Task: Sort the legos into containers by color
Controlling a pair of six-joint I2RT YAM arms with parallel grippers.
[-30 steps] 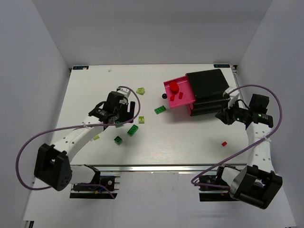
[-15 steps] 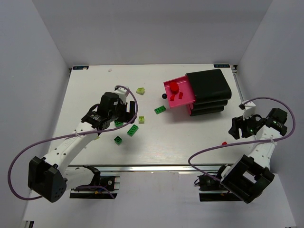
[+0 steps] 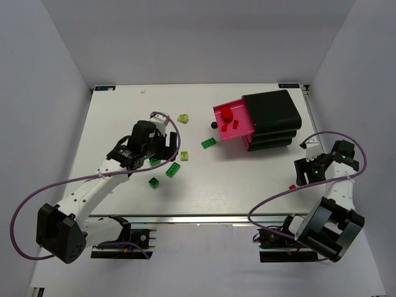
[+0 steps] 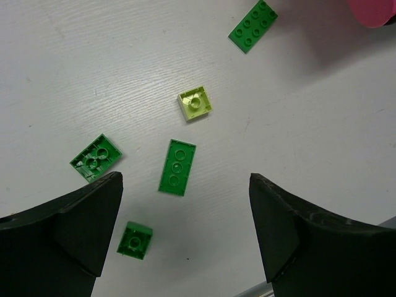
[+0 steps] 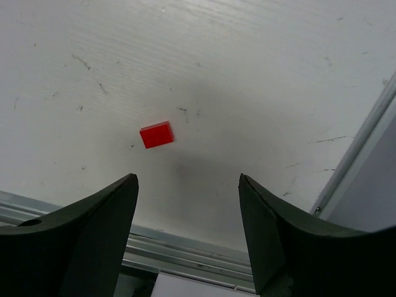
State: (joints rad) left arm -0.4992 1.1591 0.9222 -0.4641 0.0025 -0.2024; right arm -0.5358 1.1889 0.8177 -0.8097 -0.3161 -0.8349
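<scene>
The left hand (image 4: pixel 185 185) is held released above the white tabletop (image 4: pixel 309 124), its two dark fingers (image 4: pixel 68 229) spread wide with nothing between them. Directly under the gap a long dark green plastic brick (image 4: pixel 177 167) is seen lying flat. Just beside the left finger a square dark green brick (image 4: pixel 96 158) lies with its hollow underside turned up, and close to that finger's inner edge a small dark green brick (image 4: pixel 135 239) is found. Beyond the long brick a square lime yellow-green brick (image 4: pixel 195 103) rests, and further out a dark green flat plate with two rows of studs (image 4: pixel 252 25) lies near the open drawer. A second lime brick (image 3: pixel 182 117) is seen further back in the top view.

The right hand (image 5: pixel 187 185) is likewise released and empty, held over the near right edge of the tabletop. A small red rectangular plastic brick (image 5: pixel 156 134) lies on the tabletop just ahead of the gap, nearer the left finger and touching neither.

Beyond the right hand a stack of black box-like drawers (image 3: pixel 272 111) stands on the tabletop. Its top magenta-red drawer (image 3: pixel 244 117) is pulled out, a round dark knob (image 3: pixel 214 125) at its front. A round red piece (image 3: pixel 227 112) and two small red bricks lie inside it
</scene>
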